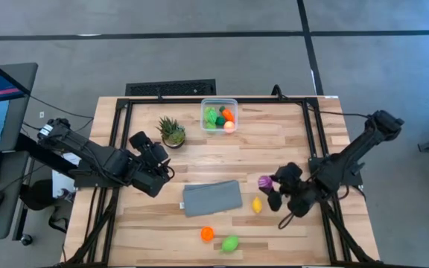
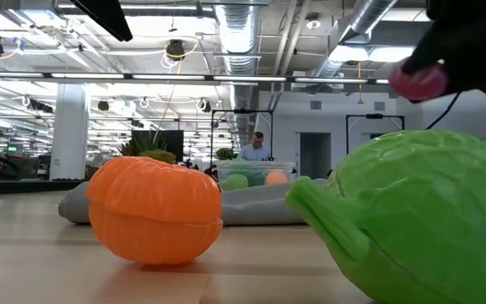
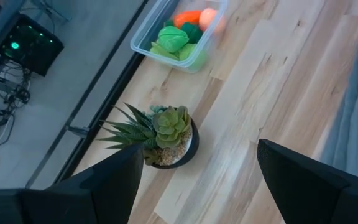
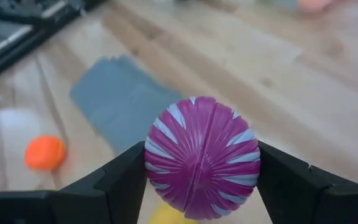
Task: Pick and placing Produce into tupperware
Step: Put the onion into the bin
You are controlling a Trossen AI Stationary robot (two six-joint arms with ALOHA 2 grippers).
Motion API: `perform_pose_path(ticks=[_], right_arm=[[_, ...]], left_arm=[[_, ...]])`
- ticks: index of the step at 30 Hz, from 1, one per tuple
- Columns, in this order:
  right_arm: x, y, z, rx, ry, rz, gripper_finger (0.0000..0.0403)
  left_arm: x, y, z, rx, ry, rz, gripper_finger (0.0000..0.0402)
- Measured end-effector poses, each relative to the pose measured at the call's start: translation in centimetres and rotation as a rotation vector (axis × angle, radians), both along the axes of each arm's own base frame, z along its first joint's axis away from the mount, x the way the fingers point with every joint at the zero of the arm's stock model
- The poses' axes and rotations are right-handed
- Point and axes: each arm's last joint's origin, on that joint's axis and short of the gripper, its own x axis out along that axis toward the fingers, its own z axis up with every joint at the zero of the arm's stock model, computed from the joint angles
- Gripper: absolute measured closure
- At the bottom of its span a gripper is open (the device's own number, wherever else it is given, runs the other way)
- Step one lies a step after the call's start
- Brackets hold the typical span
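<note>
My right gripper (image 1: 269, 186) is shut on a purple toy piece with white stripes (image 4: 202, 155), above the table's right half. A yellow piece (image 1: 257, 205) lies just beside it on the wood. An orange piece (image 1: 207, 234) and a green one (image 1: 230, 243) lie near the near edge and fill the low view. The clear tupperware (image 1: 219, 115) stands at the far edge and holds green, orange and pink pieces. My left gripper (image 1: 161, 160) is open and hovers near the potted plant (image 1: 172, 132), touching nothing. My right gripper pinches the purple piece between its two fingers, one finger (image 4: 126, 180) on each side of its widest part (image 4: 157, 155). The piece is lifted clear of the table, as the low view shows it high up (image 2: 420, 82).
A flat grey cloth (image 1: 211, 197) lies in the middle of the table, left of the held piece. The potted plant stands left of the tupperware. Bare wood (image 1: 274, 145) lies between my right gripper and the tub. A monitor stands off the table's left side.
</note>
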Motion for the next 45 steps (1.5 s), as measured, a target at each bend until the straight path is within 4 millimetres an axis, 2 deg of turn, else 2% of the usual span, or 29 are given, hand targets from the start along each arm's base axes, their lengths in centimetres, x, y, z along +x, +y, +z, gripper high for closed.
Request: perform_pose_path(ticks=[14, 25, 35, 41, 45], right_arm=[[2.8, -5.4, 3.1, -0.202, -0.108, -0.072, 0.0116], [5.3, -11.0, 4.2, -0.301, -0.123, -0.130, 0.0116], [6.0, -16.3, 5.3, -0.339, -0.172, -0.163, 0.0116], [6.9, -19.3, 4.7, -0.326, -0.195, -0.150, 0.0116], [7.8, -21.1, 3.3, -0.295, -0.189, -0.143, 0.0116]], left_arm=[[-0.3, 0.2, 0.3, 0.003, -0.032, 0.021, 0.0095], [-0.2, 0.2, 0.3, 0.012, -0.057, 0.040, 0.0095], [-0.2, 0.2, 0.4, 0.017, -0.070, 0.046, 0.0095], [-0.1, 0.2, 0.4, 0.028, -0.093, 0.051, 0.0095], [0.0, 0.2, 0.4, 0.027, -0.103, 0.054, 0.0095]])
